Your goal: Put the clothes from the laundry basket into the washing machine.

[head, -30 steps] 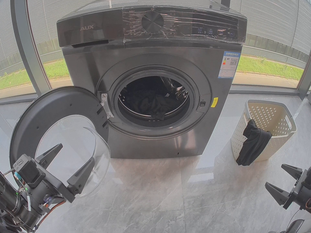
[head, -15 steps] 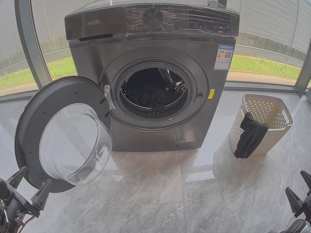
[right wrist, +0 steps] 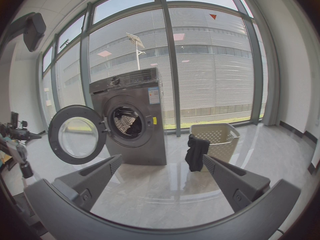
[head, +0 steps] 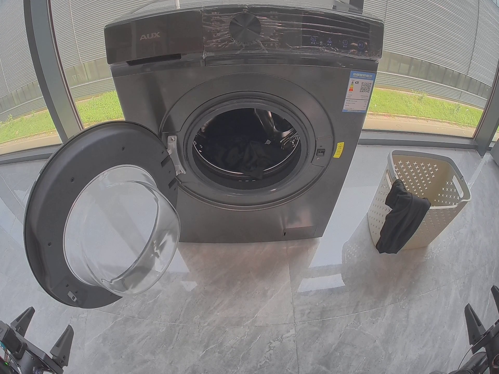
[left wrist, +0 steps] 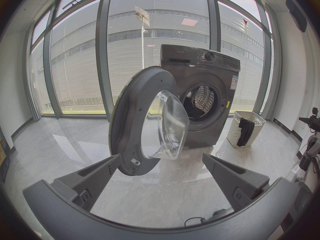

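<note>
- Step in hand, as judged: between transfers. Dark clothes [head: 244, 157] lay in the drum [head: 275, 131] of the washing machine [head: 234, 79], and its door [head: 99, 214] stood swung wide to the left.
- One black garment [head: 403, 224] hung over the near rim of the laundry basket [head: 457, 183], trailing down its outer wall. The basket stood on the floor [head: 291, 307] to the right of the machine, apart from it, by the window [head: 442, 37].
- The left gripper [head: 48, 322] sat low at the near left, spread wide with nothing held. The right gripper [head: 483, 305], near right, was likewise wide apart and empty.
- Next move, as judged: the right arm sat nearer. It would need to reach forward to the basket rim, pinch the garment at its fold, then lift high enough that the hanging tail clears.
- The head view showed the clothes bunched at the drum's front lip. The left wrist view showed the drum's perforated back wall. The right wrist view showed the garment front-on, well ahead. The basket's bottom was hidden behind its wall.
</note>
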You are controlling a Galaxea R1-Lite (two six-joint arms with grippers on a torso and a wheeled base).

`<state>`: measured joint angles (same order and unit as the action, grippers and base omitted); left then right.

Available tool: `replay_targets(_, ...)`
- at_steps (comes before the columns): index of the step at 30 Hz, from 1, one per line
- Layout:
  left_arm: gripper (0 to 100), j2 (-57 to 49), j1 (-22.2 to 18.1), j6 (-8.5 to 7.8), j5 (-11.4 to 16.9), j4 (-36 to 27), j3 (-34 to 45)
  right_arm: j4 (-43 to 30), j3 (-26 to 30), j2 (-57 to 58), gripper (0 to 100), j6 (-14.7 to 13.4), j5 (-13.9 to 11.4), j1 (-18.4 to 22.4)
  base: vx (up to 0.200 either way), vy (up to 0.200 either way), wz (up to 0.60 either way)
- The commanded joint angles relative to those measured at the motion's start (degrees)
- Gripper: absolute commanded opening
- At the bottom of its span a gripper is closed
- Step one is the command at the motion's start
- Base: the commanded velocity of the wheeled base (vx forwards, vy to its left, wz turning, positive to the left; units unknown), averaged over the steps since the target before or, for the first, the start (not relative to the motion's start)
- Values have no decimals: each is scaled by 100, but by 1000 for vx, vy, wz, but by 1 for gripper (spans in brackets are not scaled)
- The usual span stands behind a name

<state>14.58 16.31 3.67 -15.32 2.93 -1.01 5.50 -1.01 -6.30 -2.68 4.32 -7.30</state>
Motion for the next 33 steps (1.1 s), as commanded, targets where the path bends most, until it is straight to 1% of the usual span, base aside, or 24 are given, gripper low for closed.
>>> replay_targets(1,100,-685,-656,-182,161,-29,66,-137,101,50,100,268,483,27,0,-200,0)
replay_targets(2,100,-685,-656,-182,161,-29,66,-137,101,50,100,268,483,27,0,-200,0)
replay_targets(3,100,-852,-708,-77,276,-29,57,-154,101,50,100,277,509,27,0,-200,0)
replay_targets(4,100,-904,-717,-15,302,-29,57,-154,101,50,100,277,509,27,0,-200,0)
replay_targets(5,100,-922,-726,108,319,-29,66,-154,101,50,100,295,570,27,0,-200,0)
replay_targets(6,100,-922,-726,125,311,-29,66,-137,101,50,100,321,544,27,0,-200,0)
replay_targets(10,100,-922,-743,99,302,-29,66,-145,101,50,100,374,500,62,0,-200,0)
replay_targets(11,100,-922,-814,55,302,-29,66,-145,101,50,100,391,553,71,0,-200,0)
replay_targets(13,100,-922,-1025,-94,302,-29,66,-145,101,50,100,453,553,203,0,-200,0)
replay_targets(14,100,-931,-1130,-94,311,-29,66,-154,101,85,100,567,509,396,0,-200,0)
replay_targets(15,100,-931,-1130,-94,311,-29,66,-154,101,85,100,567,509,396,0,-200,0)
replay_targets(16,100,-939,-1200,-94,311,-29,66,-216,84,331,100,813,316,757,0,-200,0)
replay_targets(17,100,-966,-1288,-174,311,-29,66,-207,92,498,100,866,87,827,0,-200,0)
replay_targets(18,100,-992,-1367,-209,311,-29,66,-225,92,569,100,866,-1,818,0,-200,0)
replay_targets(19,100,-1019,-1499,-253,355,-29,66,-216,92,604,100,857,-98,801,0,-200,0)
replay_targets(20,100,-1071,-1561,-253,390,-29,66,-216,101,604,100,839,-106,792,0,-200,0)
replay_targets(22,100,-1238,-1640,-218,469,-29,66,-225,101,613,100,681,-115,774,0,-200,0)
replay_targets(23,100,-1326,-1657,-244,486,-29,66,-233,101,613,100,426,-115,774,0,-200,0)
replay_targets(24,100,-1326,-1657,-261,486,-29,57,-242,101,613,100,356,-115,783,0,-200,0)
replay_targets(25,100,-1309,-1666,-253,486,-29,66,-356,101,604,100,-13,-142,783,0,-200,0)
replay_targets(27,100,-1317,-1666,-261,486,-29,57,-418,101,613,100,-22,-150,783,0,-200,0)
replay_targets(30,100,-1379,-1649,-314,460,-99,40,-436,101,613,100,66,-168,783,0,-200,0)
replay_targets(31,100,-1458,-1614,-393,486,-205,5,-436,101,613,100,92,-168,783,0,-200,0)
replay_targets(33,100,-1458,-1614,-385,495,-205,13,-444,101,613,100,110,-168,783,0,-200,0)
